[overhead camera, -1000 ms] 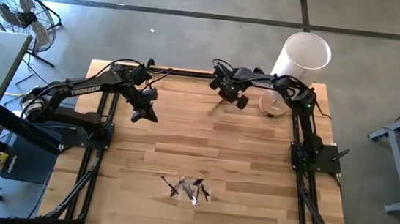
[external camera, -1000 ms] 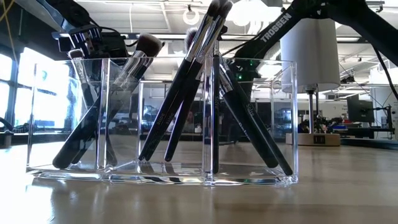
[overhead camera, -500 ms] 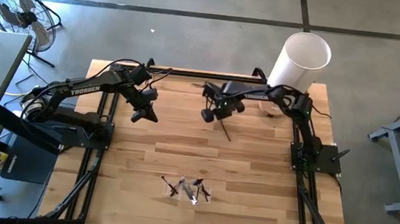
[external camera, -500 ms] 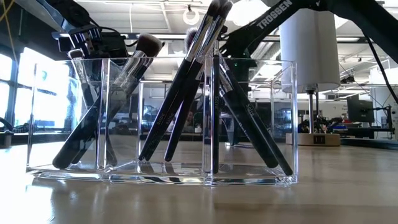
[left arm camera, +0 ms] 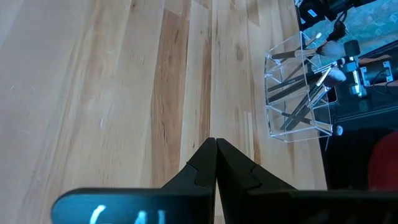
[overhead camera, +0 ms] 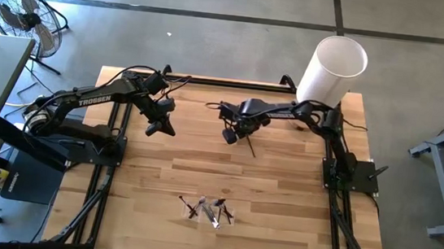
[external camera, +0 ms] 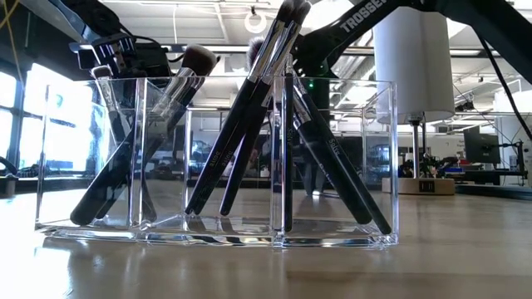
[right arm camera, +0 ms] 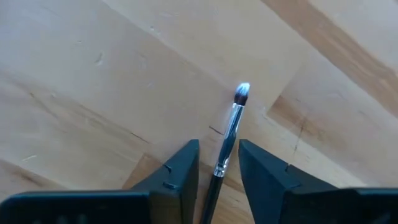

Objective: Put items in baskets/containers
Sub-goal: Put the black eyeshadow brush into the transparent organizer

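One brush (right arm camera: 231,138) — bristles pointing away, lengthwise between the right claw's (right arm camera: 217,169) parted fingers.

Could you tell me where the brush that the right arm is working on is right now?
In the high view, the brush is near the table's far middle, between the right gripper's open fingers.

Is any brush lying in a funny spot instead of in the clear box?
Yes, one dark brush lies alone on the bare wood near the back of the table, under the right gripper, whose open fingers straddle it. All the other brushes lean inside the clear holder. The left gripper is shut, empty.
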